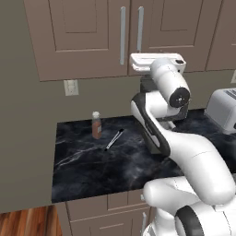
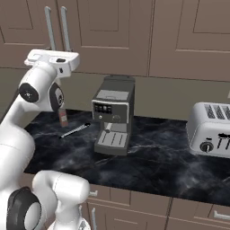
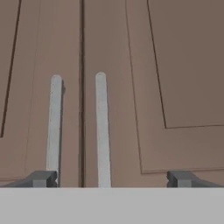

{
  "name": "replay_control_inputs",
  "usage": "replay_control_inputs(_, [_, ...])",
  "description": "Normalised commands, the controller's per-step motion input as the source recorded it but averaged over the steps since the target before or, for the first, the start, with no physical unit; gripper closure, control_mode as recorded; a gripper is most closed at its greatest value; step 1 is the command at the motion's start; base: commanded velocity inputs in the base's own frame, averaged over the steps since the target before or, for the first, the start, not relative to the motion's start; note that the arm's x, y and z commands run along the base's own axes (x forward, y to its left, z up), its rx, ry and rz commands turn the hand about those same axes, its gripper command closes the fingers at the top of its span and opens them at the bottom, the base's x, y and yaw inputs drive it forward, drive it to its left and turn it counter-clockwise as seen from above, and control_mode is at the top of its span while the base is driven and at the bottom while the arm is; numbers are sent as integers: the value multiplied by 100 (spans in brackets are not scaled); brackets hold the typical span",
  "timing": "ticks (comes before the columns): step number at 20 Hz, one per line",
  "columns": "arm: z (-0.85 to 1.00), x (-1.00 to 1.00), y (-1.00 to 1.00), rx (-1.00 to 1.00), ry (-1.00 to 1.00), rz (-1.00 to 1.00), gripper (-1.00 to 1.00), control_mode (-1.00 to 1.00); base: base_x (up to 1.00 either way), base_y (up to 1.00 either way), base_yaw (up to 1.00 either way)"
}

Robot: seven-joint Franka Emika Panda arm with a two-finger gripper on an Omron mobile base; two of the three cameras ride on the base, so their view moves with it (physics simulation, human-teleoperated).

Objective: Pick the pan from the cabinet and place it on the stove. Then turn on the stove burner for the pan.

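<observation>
Two doors: the cabinet (image 1: 87, 37) has two brown doors side by side, both shut, and each has a long silver bar handle (image 3: 101, 127) next to the middle gap.
Pan: it is not in sight, since the cabinet doors are shut.
Arm: the white arm comes up from the base, bends over the table (image 1: 92, 166), and lifts its hand up high to the bottom of the cabinet doors.
Hand: the hand is held flat and level, and it points straight at the doors.
Tool: the tool (image 3: 111, 178) has its two dark tips far apart, with nothing between them.
Tool place: in the hand view the left tip (image 3: 41, 178) is right under the left handle (image 3: 54, 127), and the right tip (image 3: 183, 178) is under the right door panel, so the right handle sits between the tips.
Touching: I cannot tell if the tips touch the door or the handles.
Table: it is dark marble with white streaks.
Bottle: a small bottle (image 1: 96, 125) with a white cap stands on the table near the wall.
Stick: a thin dark and silver stick (image 1: 114, 139) lies flat just beside the bottle.
Coffee machine: a grey coffee machine (image 2: 113, 115) stands on the table near the wall.
Toaster: a silver toaster (image 2: 211, 130) stands far to the right, well apart from the coffee machine.
</observation>
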Motion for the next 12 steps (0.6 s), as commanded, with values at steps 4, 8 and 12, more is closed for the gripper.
replay_control_inputs(4, [1, 42, 6, -5, -1, 0, -100, -100, 0, 0, 0])
replay_control_inputs(8, [4, 44, 3, -3, 0, 0, -100, -100, 0, 0, 0])
replay_control_inputs(12, [6, 43, 0, -1, 0, 0, -100, -100, 0, 0, 0])
